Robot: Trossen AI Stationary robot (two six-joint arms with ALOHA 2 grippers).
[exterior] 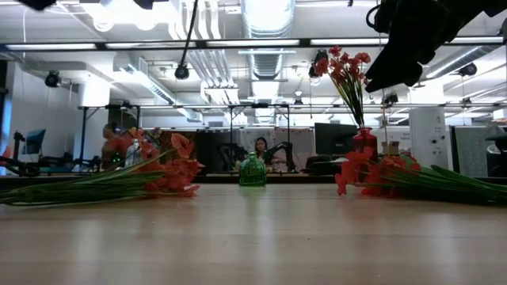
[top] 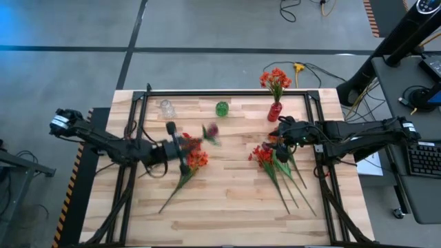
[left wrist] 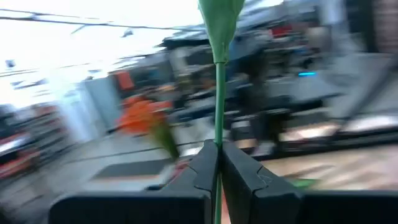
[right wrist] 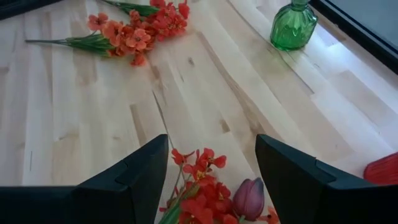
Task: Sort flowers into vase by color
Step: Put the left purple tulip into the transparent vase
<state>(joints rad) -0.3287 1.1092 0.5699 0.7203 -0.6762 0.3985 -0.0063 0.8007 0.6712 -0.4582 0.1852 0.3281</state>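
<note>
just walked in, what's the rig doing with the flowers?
It is sorting artificial flowers into vases. The left gripper is shut on a thin green stem, lifted above the table's left half. The right gripper is open, hovering over the pile of red flowers and a maroon tulip on the right. The red vase already holds orange-red blooms; the green vase and clear vase look empty. More flowers lie left of centre.
</note>
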